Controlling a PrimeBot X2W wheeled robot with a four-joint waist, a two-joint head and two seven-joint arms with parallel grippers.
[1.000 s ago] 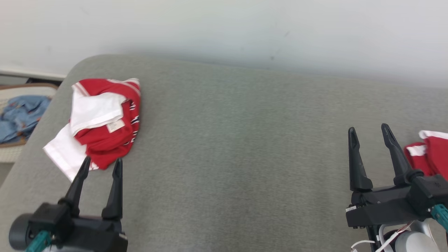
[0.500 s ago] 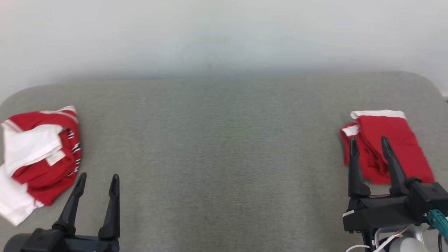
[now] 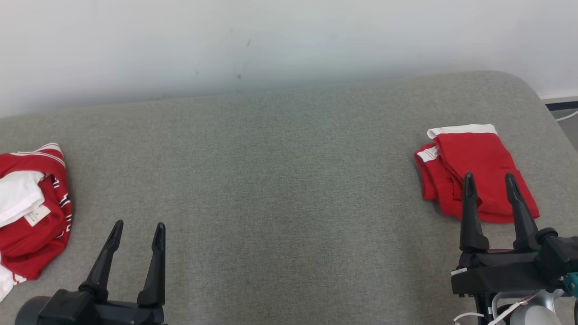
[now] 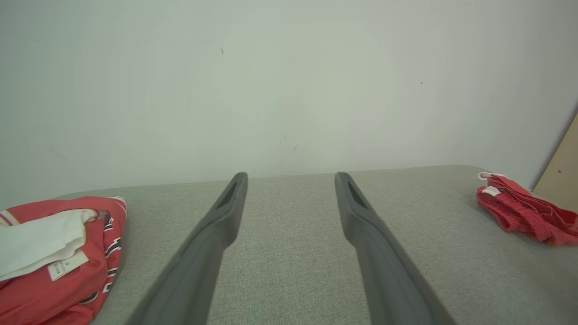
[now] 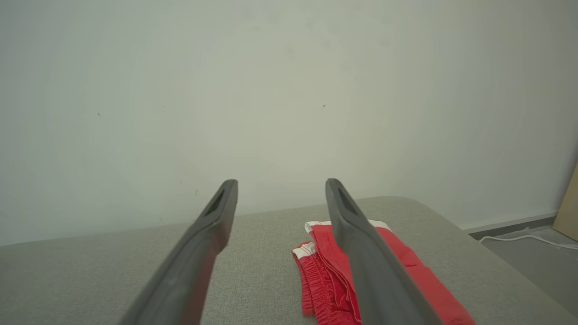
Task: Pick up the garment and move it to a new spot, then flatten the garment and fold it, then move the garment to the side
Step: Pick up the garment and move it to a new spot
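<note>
The garment could be either of two pieces. A crumpled red-and-white jersey (image 3: 36, 234) lies at the left edge of the table (image 3: 289, 189), with its label showing. Folded red shorts (image 3: 472, 158) lie flat near the right end.

Over the last second the whole head view has swung to the right. That is the camera turning, not the cloth moving. The jersey has slid to the frame's edge and the shorts, half cut off before, are now in full view. Neither piece seems to have shifted on the table.

The left gripper (image 3: 139, 226) and right gripper (image 3: 489, 178) keep their places low in the view, both spread wide and holding nothing. The right one's fingers overlap the shorts in the head view. In the right wrist view they appear to hover above the shorts (image 5: 325, 275) rather than touch them.

My guess is that the shorts are already folded and set aside and the jersey is the piece left to pick up. If so, this turn leads away from it.

Nothing lies on the broad middle of the table between the two pieces, so a new spot is free there. The wall (image 3: 289, 36) runs close behind. A cable (image 3: 566, 116) lies on the floor past the right end, out of the way.
</note>
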